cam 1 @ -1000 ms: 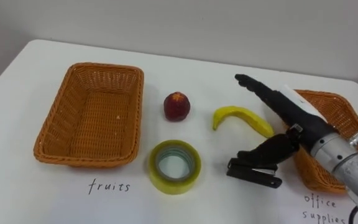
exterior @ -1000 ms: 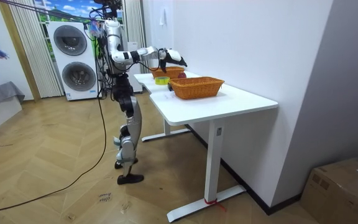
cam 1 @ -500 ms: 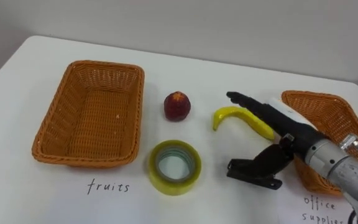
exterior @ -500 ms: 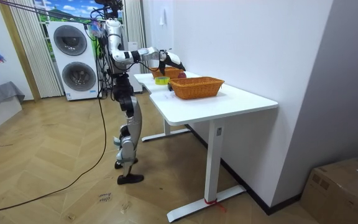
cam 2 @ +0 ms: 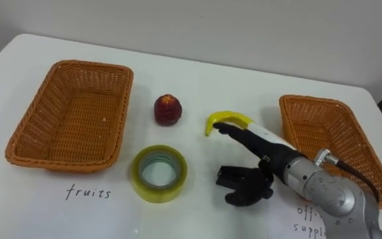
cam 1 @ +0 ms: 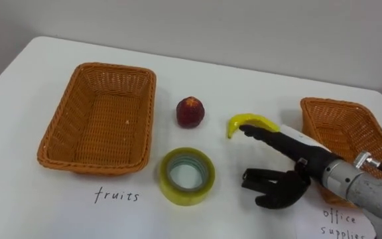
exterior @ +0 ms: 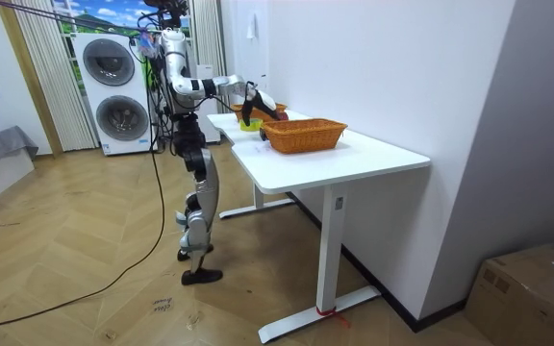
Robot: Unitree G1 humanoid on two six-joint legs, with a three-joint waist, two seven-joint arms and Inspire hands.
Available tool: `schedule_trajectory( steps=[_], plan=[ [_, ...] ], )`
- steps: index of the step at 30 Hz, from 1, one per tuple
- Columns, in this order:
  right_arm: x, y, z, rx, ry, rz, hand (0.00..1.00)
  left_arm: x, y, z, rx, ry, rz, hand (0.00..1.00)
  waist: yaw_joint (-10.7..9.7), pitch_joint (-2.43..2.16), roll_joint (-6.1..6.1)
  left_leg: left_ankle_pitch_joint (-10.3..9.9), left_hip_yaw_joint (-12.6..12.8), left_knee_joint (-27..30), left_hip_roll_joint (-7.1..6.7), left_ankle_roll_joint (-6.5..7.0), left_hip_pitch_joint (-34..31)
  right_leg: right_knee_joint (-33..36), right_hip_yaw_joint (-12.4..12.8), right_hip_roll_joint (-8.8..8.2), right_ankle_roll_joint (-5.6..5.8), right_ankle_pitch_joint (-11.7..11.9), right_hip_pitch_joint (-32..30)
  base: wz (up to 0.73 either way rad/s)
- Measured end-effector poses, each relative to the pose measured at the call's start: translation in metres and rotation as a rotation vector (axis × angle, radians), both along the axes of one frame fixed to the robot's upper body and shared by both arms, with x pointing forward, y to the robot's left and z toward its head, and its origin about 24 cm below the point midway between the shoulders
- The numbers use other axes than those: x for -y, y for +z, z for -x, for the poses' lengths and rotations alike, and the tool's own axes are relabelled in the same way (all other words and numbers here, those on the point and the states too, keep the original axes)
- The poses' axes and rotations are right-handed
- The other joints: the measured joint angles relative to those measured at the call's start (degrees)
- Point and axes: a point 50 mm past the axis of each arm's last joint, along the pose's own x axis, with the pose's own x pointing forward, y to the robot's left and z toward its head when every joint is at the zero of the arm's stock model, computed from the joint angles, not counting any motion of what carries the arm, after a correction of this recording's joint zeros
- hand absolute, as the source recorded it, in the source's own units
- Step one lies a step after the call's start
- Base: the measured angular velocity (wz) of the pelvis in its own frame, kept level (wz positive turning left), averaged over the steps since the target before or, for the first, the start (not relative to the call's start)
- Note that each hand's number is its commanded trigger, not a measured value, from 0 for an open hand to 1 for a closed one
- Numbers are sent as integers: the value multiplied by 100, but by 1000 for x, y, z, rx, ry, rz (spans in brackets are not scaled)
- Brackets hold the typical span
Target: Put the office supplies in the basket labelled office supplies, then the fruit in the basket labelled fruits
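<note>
The step in hand looks like the pick-up of the black stapler, which lies low in the frame, right of centre, on the white table. The right hand sits down over it, reaching in from the lower right with its tip at the near end of the banana. Dark hand and dark stapler merge, but the grip is still open.

Next, the move likely calls for a firm hold on the stapler's hard, narrow body, then a lift and carry to the woven basket at the right edge.

The matching wicker basket at the left is rectangular and coarse-ribbed. Between them lie a round red fruit, the smooth curved banana and a glossy yellow tape roll
</note>
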Motion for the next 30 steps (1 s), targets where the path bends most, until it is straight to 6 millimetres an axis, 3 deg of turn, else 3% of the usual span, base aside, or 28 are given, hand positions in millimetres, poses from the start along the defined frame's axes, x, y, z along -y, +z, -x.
schedule_trajectory(
  steps=[30],
  plan=[
    [6,-16,4,-133,-3,133,0,0,0,-6,16,37,-15,0,142,16,27,1,-37,-23,-4,0,-7,-8,-21,0,1,0,7,0]
  ],
)
